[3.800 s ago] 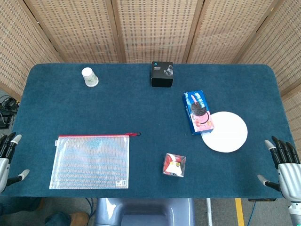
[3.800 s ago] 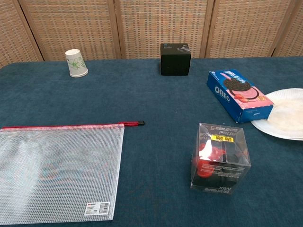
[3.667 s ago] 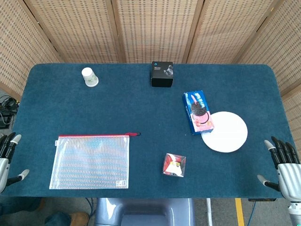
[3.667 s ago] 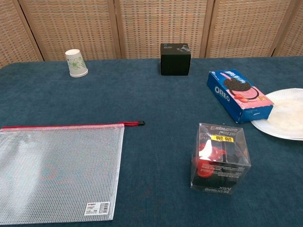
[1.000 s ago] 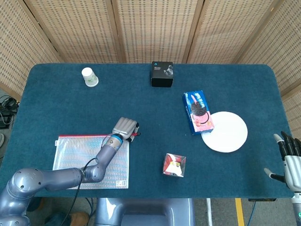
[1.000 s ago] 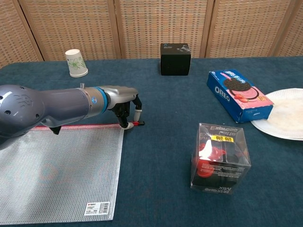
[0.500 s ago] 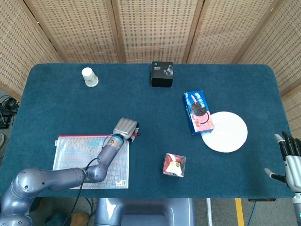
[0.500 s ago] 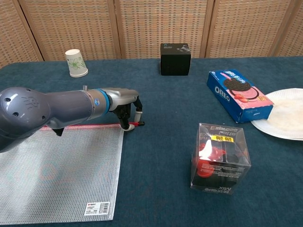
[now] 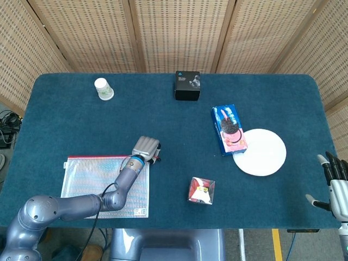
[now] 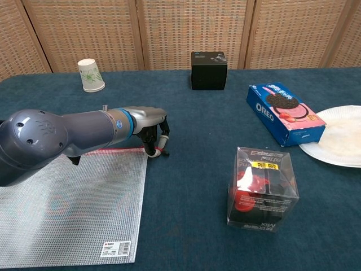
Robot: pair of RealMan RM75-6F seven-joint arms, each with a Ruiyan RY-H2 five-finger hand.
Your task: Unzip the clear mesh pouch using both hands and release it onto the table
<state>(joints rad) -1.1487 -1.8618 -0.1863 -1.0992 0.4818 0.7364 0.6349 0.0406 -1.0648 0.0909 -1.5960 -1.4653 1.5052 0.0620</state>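
Behind blue table (image 9: 163, 117), woven wicker screens (image 9: 179, 32) stand.

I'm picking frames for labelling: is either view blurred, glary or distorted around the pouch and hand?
Head view: sharp, even light, soft shadows; the left hand looks small at the pouch corner. Chest view: sharp too, the left arm looms large near the lens, and the clear box shows bright glints.

Staged robot test setup, lab-like. Surface (image 9: 65, 114) covered in dark blue felt, ringed by woven wicker folding screens (image 9: 174, 32). Unrelated props scattered: paper cup (image 9: 103, 89), black box (image 9: 187, 86), Oreo pack (image 9: 229, 128), paper plate (image 9: 263, 154). Loose cables (image 9: 6, 128) on floor at left edge.
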